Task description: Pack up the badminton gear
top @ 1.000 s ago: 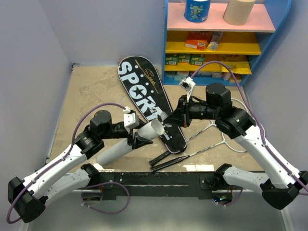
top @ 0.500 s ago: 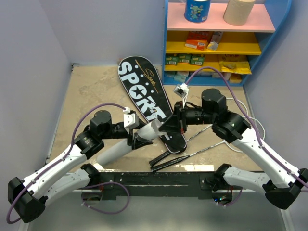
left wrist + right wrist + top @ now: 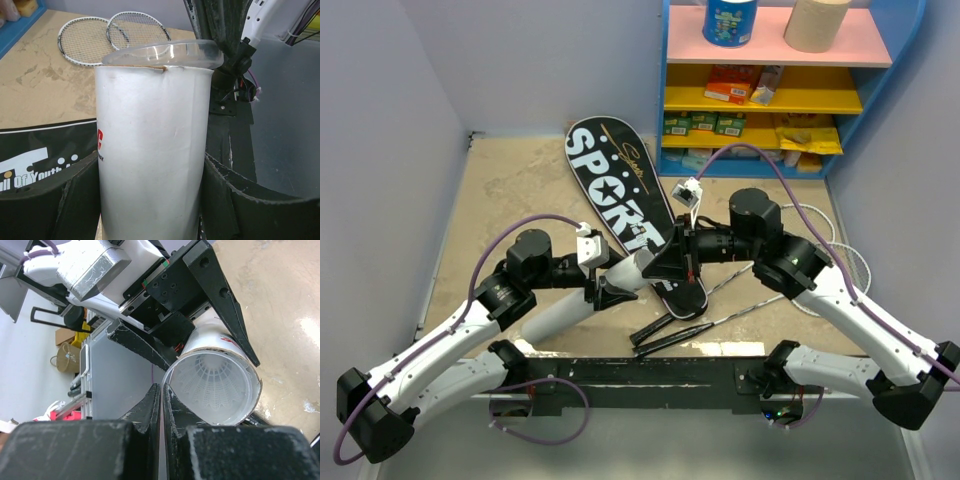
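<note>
My left gripper (image 3: 605,285) is shut on the long white tube (image 3: 565,308) and holds it tilted, its capped end up and to the right. In the left wrist view the tube (image 3: 150,150) fills the gap between the fingers, with a clear lid (image 3: 165,52) on top. My right gripper (image 3: 667,266) is shut on the lid's rim. A white shuttlecock (image 3: 212,377) shows inside through the lid. The black SPORT bag (image 3: 615,190) lies flat behind. Two rackets (image 3: 775,285) lie to the right, handles (image 3: 670,335) near the front edge.
A blue shelf unit (image 3: 665,90) with yellow and pink boards stands at the back right, holding boxes, a blue-wrapped roll (image 3: 730,20) and a beige roll (image 3: 817,22). Walls close in on the left and right. Purple cables loop over both arms.
My right gripper has moved left toward the tube's capped end and now sits at the lid. The left arm and tube have not moved.
</note>
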You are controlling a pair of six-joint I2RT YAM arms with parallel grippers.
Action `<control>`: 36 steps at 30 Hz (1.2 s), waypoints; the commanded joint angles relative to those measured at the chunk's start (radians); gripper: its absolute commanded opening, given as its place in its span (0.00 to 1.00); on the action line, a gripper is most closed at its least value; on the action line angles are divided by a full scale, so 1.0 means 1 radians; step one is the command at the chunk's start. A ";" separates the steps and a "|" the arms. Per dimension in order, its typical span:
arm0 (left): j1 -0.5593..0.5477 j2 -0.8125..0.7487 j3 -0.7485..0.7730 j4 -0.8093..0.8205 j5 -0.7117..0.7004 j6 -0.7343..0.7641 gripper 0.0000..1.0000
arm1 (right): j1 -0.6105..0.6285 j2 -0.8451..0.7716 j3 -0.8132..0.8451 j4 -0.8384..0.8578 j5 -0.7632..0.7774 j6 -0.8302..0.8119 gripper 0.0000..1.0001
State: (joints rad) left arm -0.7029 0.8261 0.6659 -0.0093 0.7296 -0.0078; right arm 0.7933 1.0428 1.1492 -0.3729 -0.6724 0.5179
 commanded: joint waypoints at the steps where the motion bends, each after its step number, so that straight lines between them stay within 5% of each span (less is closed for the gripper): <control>1: -0.003 -0.021 0.041 0.065 0.024 -0.006 0.06 | 0.009 0.003 -0.016 0.037 0.010 -0.001 0.05; 25: -0.004 -0.030 0.043 0.063 0.021 -0.003 0.06 | 0.029 0.010 -0.097 0.147 -0.026 0.051 0.17; 36: -0.004 -0.025 0.043 0.063 0.014 -0.001 0.06 | 0.037 -0.003 -0.095 0.127 -0.004 0.037 0.12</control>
State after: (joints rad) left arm -0.7029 0.8143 0.6659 -0.0399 0.7338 -0.0071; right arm 0.8135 1.0477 1.0595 -0.2253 -0.6712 0.5655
